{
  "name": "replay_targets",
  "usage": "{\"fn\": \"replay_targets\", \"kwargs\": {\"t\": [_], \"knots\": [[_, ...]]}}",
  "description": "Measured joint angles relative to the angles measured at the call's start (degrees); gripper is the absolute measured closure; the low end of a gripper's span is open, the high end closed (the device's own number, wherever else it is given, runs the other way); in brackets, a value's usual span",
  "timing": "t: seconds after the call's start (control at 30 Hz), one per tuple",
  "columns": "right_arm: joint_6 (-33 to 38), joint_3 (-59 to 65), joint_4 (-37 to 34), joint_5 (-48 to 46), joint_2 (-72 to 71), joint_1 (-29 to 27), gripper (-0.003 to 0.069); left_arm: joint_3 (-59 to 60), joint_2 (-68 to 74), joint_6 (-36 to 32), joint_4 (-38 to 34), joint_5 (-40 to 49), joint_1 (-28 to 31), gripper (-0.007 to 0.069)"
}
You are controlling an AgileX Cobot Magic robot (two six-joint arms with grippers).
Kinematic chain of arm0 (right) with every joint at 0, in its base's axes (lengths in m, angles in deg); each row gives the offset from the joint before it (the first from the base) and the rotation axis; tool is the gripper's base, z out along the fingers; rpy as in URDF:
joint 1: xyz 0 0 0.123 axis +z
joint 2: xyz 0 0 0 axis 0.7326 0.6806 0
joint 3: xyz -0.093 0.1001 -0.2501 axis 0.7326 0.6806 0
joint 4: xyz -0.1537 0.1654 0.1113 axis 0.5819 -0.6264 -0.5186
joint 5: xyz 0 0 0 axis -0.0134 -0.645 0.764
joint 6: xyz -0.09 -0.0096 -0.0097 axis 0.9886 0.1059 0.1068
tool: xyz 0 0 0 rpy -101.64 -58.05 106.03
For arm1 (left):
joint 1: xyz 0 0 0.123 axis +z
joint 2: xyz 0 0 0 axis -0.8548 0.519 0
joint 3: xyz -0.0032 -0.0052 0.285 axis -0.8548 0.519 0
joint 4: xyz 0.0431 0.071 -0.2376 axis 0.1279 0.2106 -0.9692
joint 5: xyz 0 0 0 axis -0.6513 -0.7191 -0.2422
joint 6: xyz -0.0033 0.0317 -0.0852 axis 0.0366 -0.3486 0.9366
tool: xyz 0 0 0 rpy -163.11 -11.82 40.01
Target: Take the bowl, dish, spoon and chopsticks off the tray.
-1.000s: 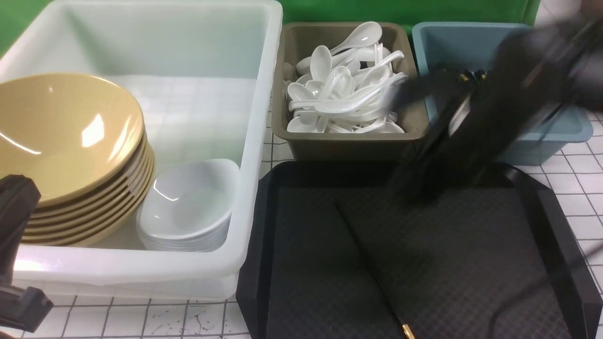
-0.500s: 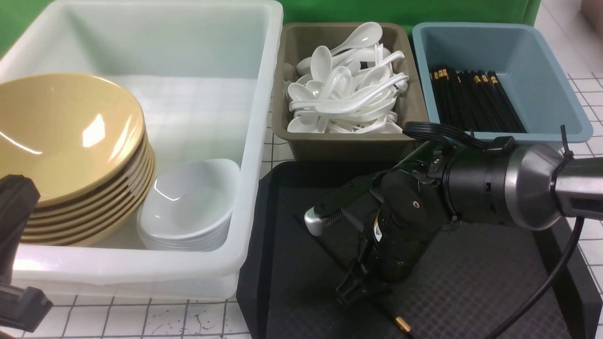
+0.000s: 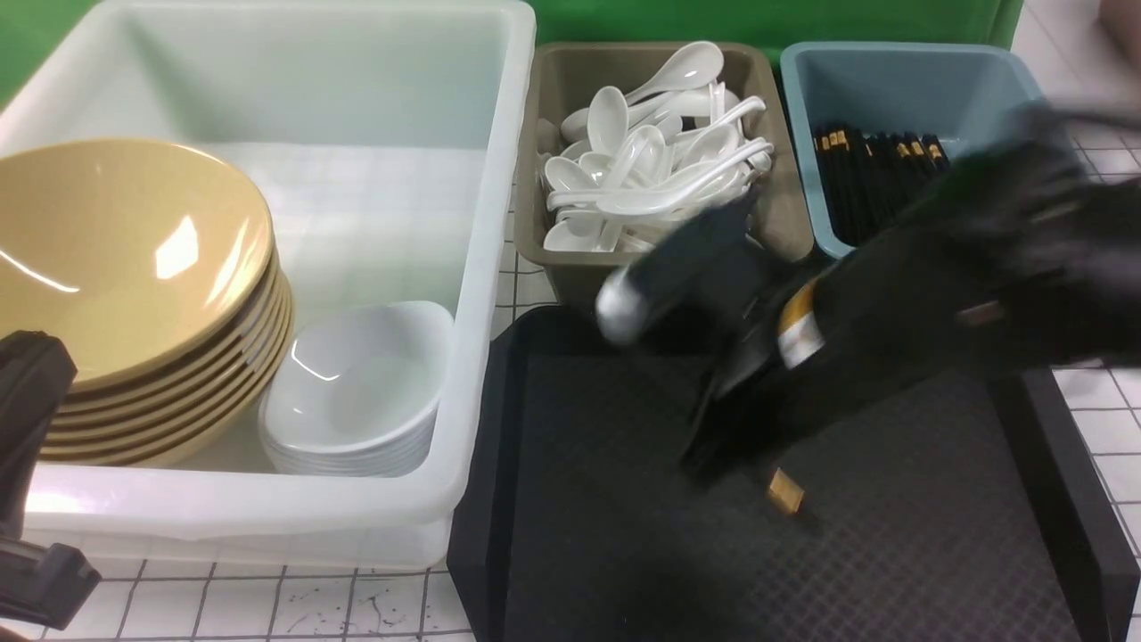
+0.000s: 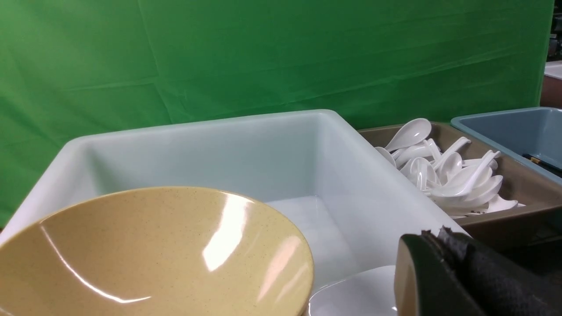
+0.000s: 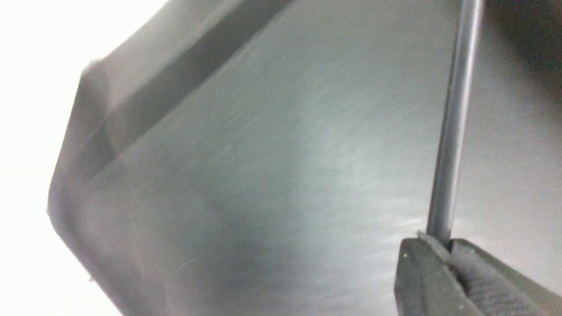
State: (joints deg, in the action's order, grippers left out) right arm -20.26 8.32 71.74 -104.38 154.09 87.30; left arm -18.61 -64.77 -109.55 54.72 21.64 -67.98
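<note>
green cloth hangs behind a white gridded surface (image 3: 1096, 357) that carries the black tray (image 3: 1052, 446) and three bins. the bowl (image 3: 116, 250) already tops a stack of mustard bowls in the white bin (image 3: 481, 267), with white squarish dishes (image 3: 357, 392) stacked beside it; the olive bin (image 3: 784, 232) is heaped with white soup spoons (image 3: 642, 169), and the blue bin (image 3: 891, 71) holds black chopsticks with gold bands. the tray looks bare apart from what the right arm carries, though that arm hides part of it.

the right tool (image 5: 448, 250) is clenched on a thin black chopstick (image 5: 452, 131), which runs straight out from between its jaws in the right wrist view. in the front view the arm is smeared by motion above the tray; the chopstick's gold end (image 3: 784, 490) hangs well above the textured floor. whether one stick or both are pinched, i cannot tell.

to do this carry well, keep the pinch firm, because the stick is slim and glossy and will probably pivot or slip under a quick swing. raise the dangling gold end clear of the blue bin's near wall before crossing it, turn the stick to lie along the ones already there, and let go low.

the left tool (image 4: 443, 263) sits closed and empty by the white bin.
</note>
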Motion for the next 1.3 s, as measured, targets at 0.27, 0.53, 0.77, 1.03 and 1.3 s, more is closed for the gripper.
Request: {"fn": "replay_targets", "kwargs": {"t": [0.27, 0.53, 0.77, 1.03, 1.3], "knots": [[-13.60, -0.78, 17.81, 26.74, -3.35, -21.66, 0.0585, 0.00, 0.00, 0.00, 0.00, -0.30, 0.00, 0.0631], [-28.01, -7.61, 18.06, 30.31, 15.51, -34.14, 0.0543, 0.00, 0.00, 0.00, 0.00, -0.40, 0.00, 0.0631], [-23.50, -10.78, 17.58, 19.65, 12.55, -32.48, 0.0431, 0.00, 0.00, 0.00, 0.00, -0.40, 0.00, 0.0631], [-15.04, -3.37, 17.53, 15.70, -12.08, -20.38, 0.0606, 0.00, 0.00, 0.00, 0.00, -0.40, 0.00, 0.0631], [-18.11, 21.14, 17.37, 17.38, -33.60, -9.26, 0.0624, 0.00, 0.00, 0.00, 0.00, -0.40, 0.00, 0.0631]]}}
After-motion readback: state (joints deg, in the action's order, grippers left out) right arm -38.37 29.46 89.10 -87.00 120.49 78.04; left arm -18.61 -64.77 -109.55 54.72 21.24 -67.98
